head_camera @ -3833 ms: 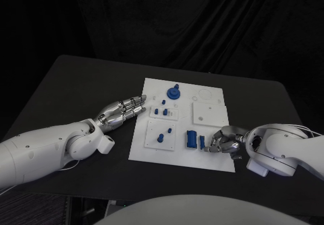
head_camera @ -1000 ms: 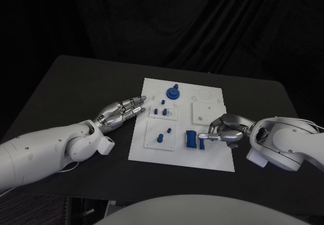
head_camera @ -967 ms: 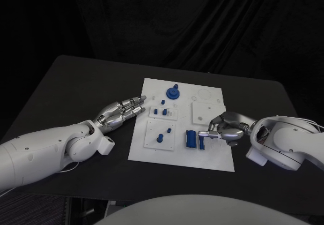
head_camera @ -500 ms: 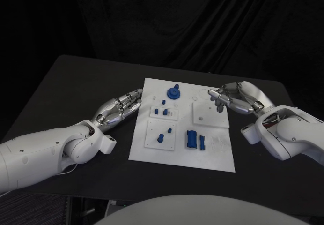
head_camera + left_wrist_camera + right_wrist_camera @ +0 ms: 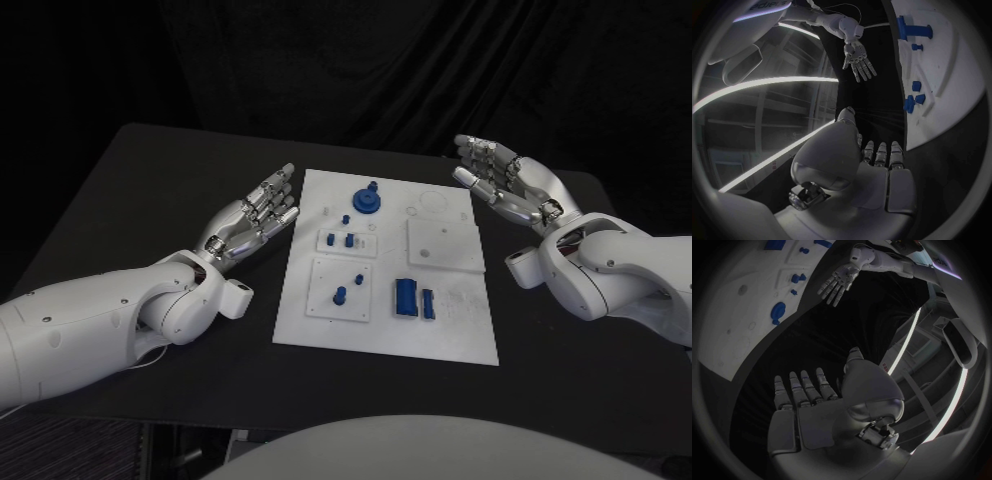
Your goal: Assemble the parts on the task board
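I have both hands off the work. My left hand (image 5: 248, 222) hovers flat beside the left edge of the task board (image 5: 459, 332), fingers extended and slightly apart, holding nothing. My right hand (image 5: 508, 182) is raised near the board's far right corner, palm facing inward, fingers spread, also holding nothing.

The board lies in the middle of the black table (image 5: 130, 190). It looks like a rigid white plastic plate with shallow raised square panels and small round sockets. The parts sit on it: a round blue knob part (image 5: 369, 199) with a stem near the far edge, 3 small blue pegs (image 5: 345, 239) on the panel below it, a larger and a smaller peg (image 5: 340, 295) on the near-left panel, and a pair of blue blocks (image 5: 414, 298) side by side near the board's middle.

I judge these pieces as light, hard and stiff, probably smooth enough to slip under metal fingertips. I would pinch the blocks across their long flat sides, and the knob by its stem rather than its disc. The pegs are small, so a fine fingertip pinch suits them; they could topple or roll if nudged.
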You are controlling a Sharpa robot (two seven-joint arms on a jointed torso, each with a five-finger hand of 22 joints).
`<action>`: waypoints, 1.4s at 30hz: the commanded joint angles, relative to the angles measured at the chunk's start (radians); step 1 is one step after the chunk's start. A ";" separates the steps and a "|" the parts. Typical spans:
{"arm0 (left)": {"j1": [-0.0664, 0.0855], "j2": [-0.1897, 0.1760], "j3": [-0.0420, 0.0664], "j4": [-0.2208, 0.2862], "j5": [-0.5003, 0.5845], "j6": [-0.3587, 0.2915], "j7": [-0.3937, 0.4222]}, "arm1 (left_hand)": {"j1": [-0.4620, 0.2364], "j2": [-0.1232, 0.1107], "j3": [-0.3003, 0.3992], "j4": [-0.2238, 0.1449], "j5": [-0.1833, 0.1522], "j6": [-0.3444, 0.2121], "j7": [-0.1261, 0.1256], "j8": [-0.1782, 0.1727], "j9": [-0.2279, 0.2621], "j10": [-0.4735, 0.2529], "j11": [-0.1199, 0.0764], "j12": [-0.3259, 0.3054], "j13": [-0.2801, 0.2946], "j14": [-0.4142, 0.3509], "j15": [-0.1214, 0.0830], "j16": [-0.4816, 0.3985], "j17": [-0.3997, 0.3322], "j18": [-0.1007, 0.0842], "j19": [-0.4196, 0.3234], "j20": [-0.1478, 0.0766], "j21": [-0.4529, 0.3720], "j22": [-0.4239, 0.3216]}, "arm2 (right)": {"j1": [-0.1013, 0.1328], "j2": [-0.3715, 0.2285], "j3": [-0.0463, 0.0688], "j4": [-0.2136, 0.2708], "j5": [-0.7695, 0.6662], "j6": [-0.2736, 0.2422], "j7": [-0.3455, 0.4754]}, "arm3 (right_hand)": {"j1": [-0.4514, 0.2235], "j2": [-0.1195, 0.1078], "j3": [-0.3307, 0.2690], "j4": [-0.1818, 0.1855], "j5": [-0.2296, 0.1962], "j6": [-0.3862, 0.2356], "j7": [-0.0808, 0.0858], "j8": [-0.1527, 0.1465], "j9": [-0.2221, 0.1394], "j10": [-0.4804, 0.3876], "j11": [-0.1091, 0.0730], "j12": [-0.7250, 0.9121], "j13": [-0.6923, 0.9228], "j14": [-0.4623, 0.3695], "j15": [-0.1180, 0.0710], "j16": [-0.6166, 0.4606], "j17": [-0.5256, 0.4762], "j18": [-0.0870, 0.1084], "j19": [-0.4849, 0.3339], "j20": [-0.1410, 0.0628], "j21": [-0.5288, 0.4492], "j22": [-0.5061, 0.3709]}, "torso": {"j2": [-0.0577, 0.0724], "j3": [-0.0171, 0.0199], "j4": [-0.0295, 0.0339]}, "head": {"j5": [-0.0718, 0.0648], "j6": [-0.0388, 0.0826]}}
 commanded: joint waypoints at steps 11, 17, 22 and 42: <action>0.003 0.024 0.000 -0.016 -0.002 -0.049 0.193 | -0.013 0.004 -0.006 0.000 -0.002 -0.010 0.002 -0.005 -0.002 -0.001 -0.009 -0.004 -0.001 0.001 -0.031 -0.004 -0.001 -0.020 0.001 -0.010 -0.005 -0.002 | -0.019 0.013 0.000 -0.038 0.058 0.091 0.118 | -0.003 -0.016 0.020 0.000 0.006 -0.111 -0.104 -0.037 -0.092 -0.070 -0.096 -0.046 -0.125 -0.113 -0.108 -0.041 -0.049 0.052 -0.044 -0.032 -0.009 -0.087 | 0.001 -0.0019 0.0010 | -0.002 0.000; 0.003 0.025 0.000 -0.018 -0.002 -0.049 0.194 | -0.014 0.005 -0.006 0.000 -0.001 -0.008 0.003 -0.004 -0.001 -0.001 -0.009 -0.003 -0.001 0.001 -0.032 -0.004 -0.001 -0.021 0.001 -0.012 -0.005 -0.003 | -0.024 0.013 0.000 -0.044 0.059 0.097 0.121 | -0.003 -0.017 0.021 0.000 0.007 -0.113 -0.120 -0.034 -0.098 -0.076 -0.100 -0.056 -0.137 -0.120 -0.122 -0.047 -0.050 0.061 -0.047 -0.039 -0.010 -0.092 | -0.001 -0.0013 0.0009 | -0.005 0.000; -0.003 0.026 0.010 -0.013 0.013 -0.067 -0.006 | -0.589 -0.067 0.102 -0.112 -0.193 -0.079 0.084 -0.028 -0.026 -0.013 0.040 -0.007 -0.005 0.001 0.030 -0.004 -0.001 -0.066 -0.001 -0.021 -0.007 -0.007 | -0.032 0.032 0.013 -0.050 0.076 0.063 0.094 | -0.725 -0.088 0.237 -0.204 -0.169 -0.137 0.057 -0.197 -0.155 -0.095 -0.106 -0.274 -0.191 -0.151 -0.154 -0.118 -0.068 -0.085 -0.072 -0.208 -0.020 -0.155 | -0.007 0.0041 -0.0041 | -0.001 0.013; -0.072 0.093 0.191 0.066 0.242 -0.533 -0.138 | -1.077 -0.177 0.258 -0.209 -0.356 -0.191 0.206 -0.028 -0.026 -0.013 0.123 -0.007 -0.005 0.001 0.030 -0.004 -0.001 -0.162 -0.001 -0.021 -0.007 -0.007 | -0.209 0.328 0.236 -0.187 0.490 -0.159 0.079 | -1.049 -0.088 0.237 -0.293 -0.169 -0.137 0.057 -0.267 -0.155 -0.095 -0.106 -0.274 -0.191 -0.151 -0.154 -0.118 -0.068 -0.085 -0.072 -0.285 -0.020 -0.155 | -0.140 0.1073 -0.0895 | 0.033 0.245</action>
